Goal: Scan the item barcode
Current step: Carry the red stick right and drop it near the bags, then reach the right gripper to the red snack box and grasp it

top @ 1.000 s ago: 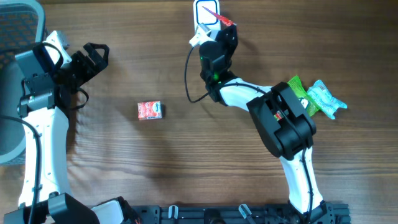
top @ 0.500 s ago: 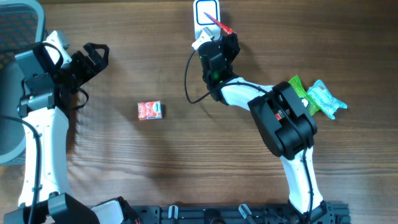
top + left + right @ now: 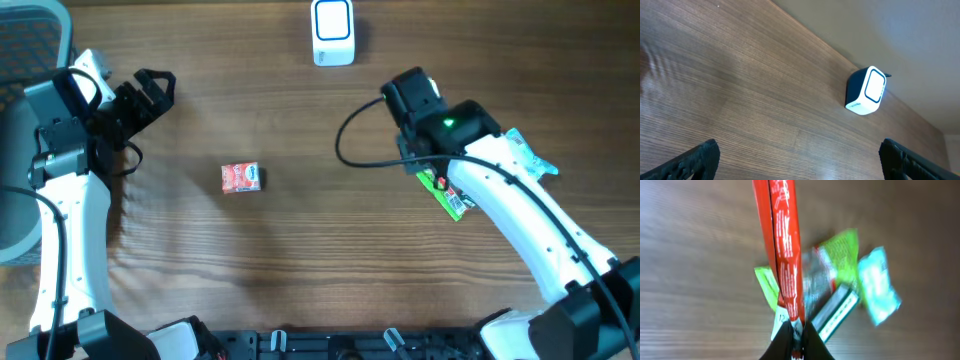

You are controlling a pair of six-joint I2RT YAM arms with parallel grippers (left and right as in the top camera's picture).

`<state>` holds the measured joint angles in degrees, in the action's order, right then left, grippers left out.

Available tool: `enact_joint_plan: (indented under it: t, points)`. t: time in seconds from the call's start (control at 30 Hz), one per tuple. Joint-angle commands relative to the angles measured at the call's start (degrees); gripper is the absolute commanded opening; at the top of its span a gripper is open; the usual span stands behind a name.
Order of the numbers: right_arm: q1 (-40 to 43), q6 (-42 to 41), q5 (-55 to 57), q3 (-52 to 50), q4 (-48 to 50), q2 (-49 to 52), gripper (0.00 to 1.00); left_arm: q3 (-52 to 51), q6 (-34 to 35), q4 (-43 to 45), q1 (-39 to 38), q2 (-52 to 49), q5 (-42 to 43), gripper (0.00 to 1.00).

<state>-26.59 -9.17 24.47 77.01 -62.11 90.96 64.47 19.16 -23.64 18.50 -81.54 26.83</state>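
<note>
The white and blue scanner (image 3: 331, 30) stands at the table's far edge, and it also shows in the left wrist view as the scanner (image 3: 867, 90). My right gripper (image 3: 796, 330) is shut on the end of a long red packet (image 3: 785, 250). The packet hangs over a pile of packets at the right of the table. From overhead only a strip of the red packet (image 3: 441, 187) shows under the right arm, well away from the scanner. My left gripper (image 3: 158, 90) is open and empty at the far left, its fingers wide apart around the left gripper (image 3: 800, 160) midpoint.
A small red box (image 3: 241, 177) lies left of centre. The pile under the right gripper holds a green packet (image 3: 840, 250), a teal packet (image 3: 879, 287) and a green and white stick (image 3: 835, 312). The teal packet (image 3: 525, 160) sticks out beside the right arm.
The right arm has swung away from the scanner to the pile at the right, with the red packet still in its grip. The left arm has not moved.
</note>
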Motion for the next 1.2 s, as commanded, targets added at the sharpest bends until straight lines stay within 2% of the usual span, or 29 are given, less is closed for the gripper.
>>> enact_joint_plan:
  t: [0.0,0.03,0.07,0.1,0.13,0.17,0.2,0.3,0.33,0.47,0.57,0.67,0.73,0.87,0.93,0.97,1.0,1.03,1.07,1.13,1.17]
  points:
    - [1.86,-6.12,-2.54,-5.46,-0.74,0.46,0.17,0.15,-0.92,0.17,0.15,0.0,0.09,1.0]
    - [2.38,-6.1,-2.51,-6.97,-0.7,0.55,0.2,0.15,-0.92,0.17,0.15,0.0,0.09,1.0]
    - [2.8,-6.08,-2.51,-8.17,-0.33,0.55,0.28,0.15,-0.92,0.17,0.15,0.0,0.09,1.0]
    - [3.06,-6.1,-2.54,-8.98,0.37,0.55,0.57,0.15,-0.92,0.17,0.15,0.0,0.09,1.0]
    - [3.1,-7.08,-3.06,-10.01,2.16,0.55,0.81,0.15,-0.92,0.17,0.15,0.0,0.09,1.0]
    - [3.1,-8.68,-6.69,-10.29,4.55,0.55,0.86,0.15,-0.92,0.17,0.15,0.0,0.09,1.0]
    - [3.1,-9.31,-11.54,-10.29,6.6,0.55,0.86,0.15,-0.92,0.17,0.15,0.0,0.09,1.0]
    - [1.22,-5.95,-39.3,-10.4,20.72,1.42,0.85,0.15,-0.92,0.17,0.15,0.0,0.09,1.0]
    - [-1.14,-5.33,-42.16,-10.4,26.29,2.49,0.85,0.15,-0.92,0.17,0.15,0.0,0.09,1.0]
    - [-11.52,-1.33,-42.12,-9.22,38.56,10.1,0.82,0.15,-0.92,0.17,0.15,0.0,0.09,1.0]
    - [-15.08,1.68,-41.42,-1.49,36.65,17.94,0.81,0.15,-0.92,0.17,0.15,0.0,0.09,1.0]
    - [-18.34,4.57,-35.5,9.11,33.42,23.08,0.81,0.15,-0.92,0.17,0.15,0.0,0.07,1.0]
    - [-20.41,7.43,-31.23,14.29,36.48,25.88,0.81,0.15,-0.92,0.17,0.15,0.0,0.09,1.0]
    - [-20.83,7.72,-32.0,14.25,43.19,29.35,0.77,0.15,-0.92,0.17,0.15,0.0,0.09,1.0]
    - [-20.87,7.67,-35.98,14.25,47.54,32.3,0.62,0.15,-0.92,0.17,0.15,0.0,0.09,1.0]
    - [-21.22,7.69,-36.5,14.25,49.53,34.18,0.59,0.15,-0.92,0.17,0.15,0.0,0.09,1.0]
    - [-21.44,7.8,-36.28,14.25,50.14,35.01,0.62,0.15,-0.92,0.17,0.15,0.0,0.09,1.0]
    - [-21.79,8.96,-36.13,14.25,50.99,36.74,0.69,0.15,-0.92,0.17,0.15,0.0,0.09,1.0]
    - [-21.84,10.03,-34.84,14.25,50.69,37.88,0.7,0.15,-0.92,0.17,0.15,0.0,0.09,1.0]
    - [-21.46,8.26,-28.92,14.27,45.7,37.92,0.61,0.15,-0.92,0.17,0.15,0.0,0.09,1.0]
    - [-21.11,6.4,-26.34,14.27,43.01,37.48,0.6,0.15,-0.92,0.17,0.15,0.0,0.09,1.0]
